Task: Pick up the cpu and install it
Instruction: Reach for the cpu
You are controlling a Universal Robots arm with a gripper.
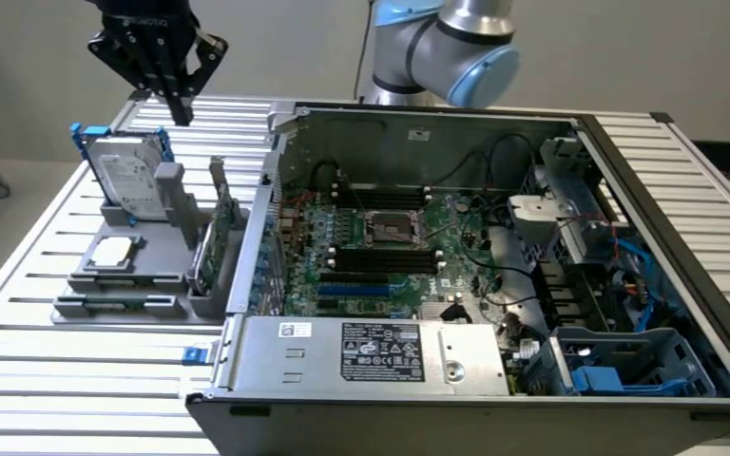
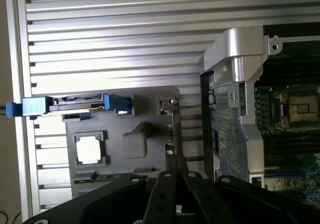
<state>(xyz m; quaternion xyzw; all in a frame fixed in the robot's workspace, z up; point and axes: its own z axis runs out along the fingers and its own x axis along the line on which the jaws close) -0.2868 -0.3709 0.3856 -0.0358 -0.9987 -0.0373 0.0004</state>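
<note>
Holding nothing, jaws pressed together, high at the exterior frame's upper left. Well below there, at middle left, past the upright hard drive (image 1: 130,176): the cpu (image 1: 111,252), flat in a grey tray (image 1: 124,281) on the counter (image 1: 35,380), untouched.

The cpu (image 1: 114,251) is a small, flat square chip with a shiny silver-grey metal top and a pale rim. It lies flat with its top uncovered, seated squarely in a shallow square recess of a grey holder (image 1: 156,258) on the slatted counter (image 1: 35,237). This is at the exterior view's left of the open computer case (image 1: 416,142), near the upright hard drive (image 1: 133,176). In the wrist view the cpu (image 2: 90,149) looks bright white, framed by the recess's raised edges.
</note>
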